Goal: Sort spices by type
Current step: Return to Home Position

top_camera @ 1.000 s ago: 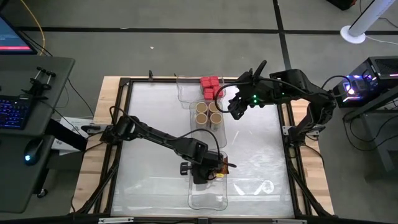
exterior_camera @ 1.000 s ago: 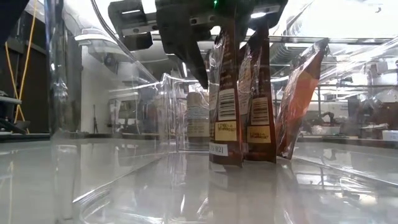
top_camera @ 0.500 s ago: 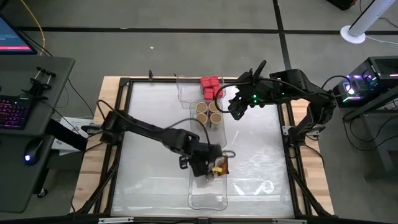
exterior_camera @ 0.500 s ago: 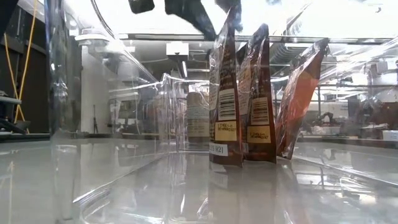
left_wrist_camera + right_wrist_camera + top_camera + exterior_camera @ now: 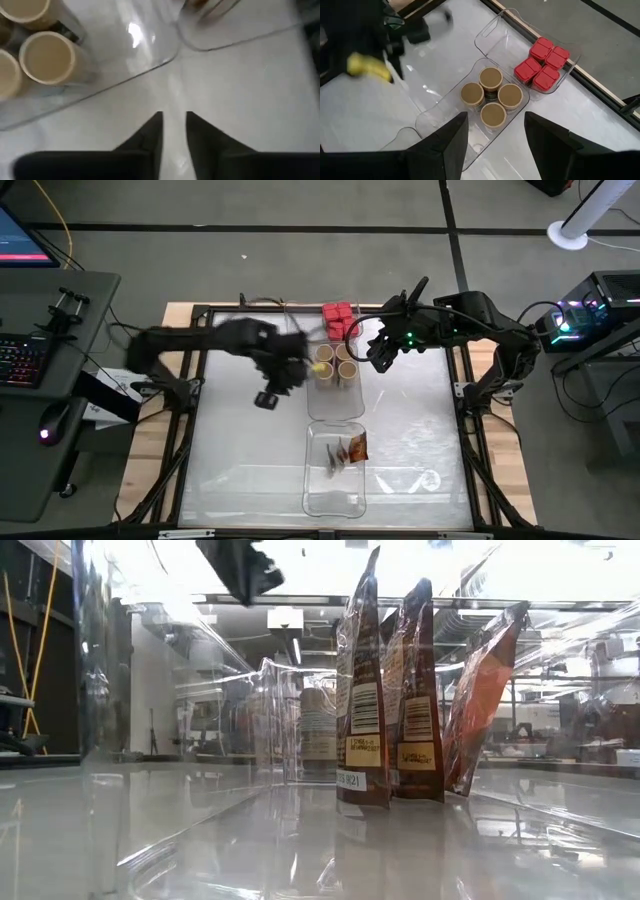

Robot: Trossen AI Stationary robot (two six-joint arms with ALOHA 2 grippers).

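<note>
SORT NEARLY DONE: 3 clear trays stand in a row down the middle of the table (image 5: 240, 470), and each holds 1 kind of spice. The 4 red containers (image 5: 543, 64) fill half of the far tray (image 5: 297, 330). The 4 tan-topped jars (image 5: 491, 97) stand packed together in the middle tray (image 5: 335, 405), and the brown-orange packets (image 5: 348, 452) sit in the near tray (image 5: 335, 502). No spice shows loose on the tabletop. The left gripper (image 5: 173, 117) hangs over bare table just beside the middle tray, on the left arm's side of it. Its jaws are drawn almost together, with only a thin slit between them and nothing held. The right gripper (image 5: 495, 119) waits above the table's far right part, near the jars and red containers, with jaws part open and empty. On this showing, all that seems left is for the arms to go to rest. The right wrist view gives the clearest count, with 4 jars and 4 red containers, each set in a tight square. The overhead view shows the packets only as 1 small cluster. The level view alone shows them standing on end, leaning a little, printed labels facing out. It shows 3 plainly, and a 4th cannot be made out in any view. Only the left wrist view settles how the left jaws stand, which the overhead view leaves unclear.
</note>
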